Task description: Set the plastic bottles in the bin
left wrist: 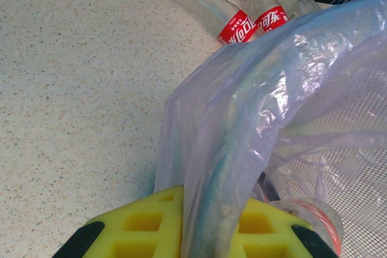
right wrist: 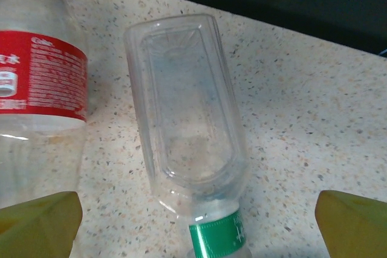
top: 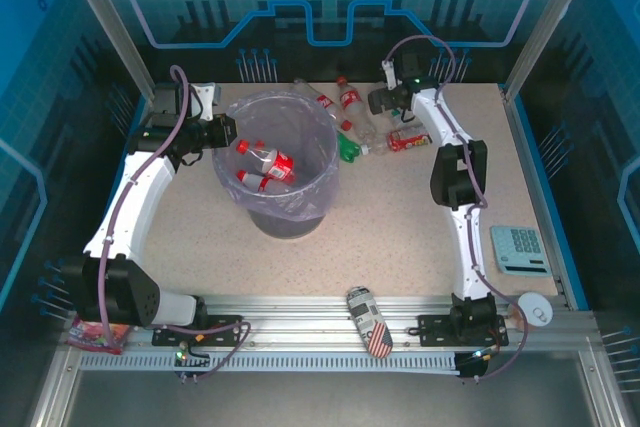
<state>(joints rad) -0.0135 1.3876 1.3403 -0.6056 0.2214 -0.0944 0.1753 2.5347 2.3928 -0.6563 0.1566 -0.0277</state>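
Observation:
The grey bin [top: 283, 209], lined with a pale-lilac bag, stands mid-table and holds two red-labelled bottles [top: 268, 159]. My left gripper [top: 226, 132] is at the bin's left rim. In the left wrist view its yellow fingers [left wrist: 142, 228] are closed with the bag-covered rim [left wrist: 211, 197] between them. More plastic bottles [top: 350, 104] lie behind and to the right of the bin, among them a green one [top: 348, 148]. My right gripper [top: 384, 99] hovers over them, open. A clear bottle with a green band [right wrist: 187, 113] lies between its fingers, and a red-labelled bottle [right wrist: 36, 89] is to the left.
A flag-patterned can [top: 369, 320] lies on the front rail between the arm bases. A calculator [top: 517, 249] and a white round object [top: 535, 309] sit at the right edge. A red packet [top: 95, 337] lies by the left base.

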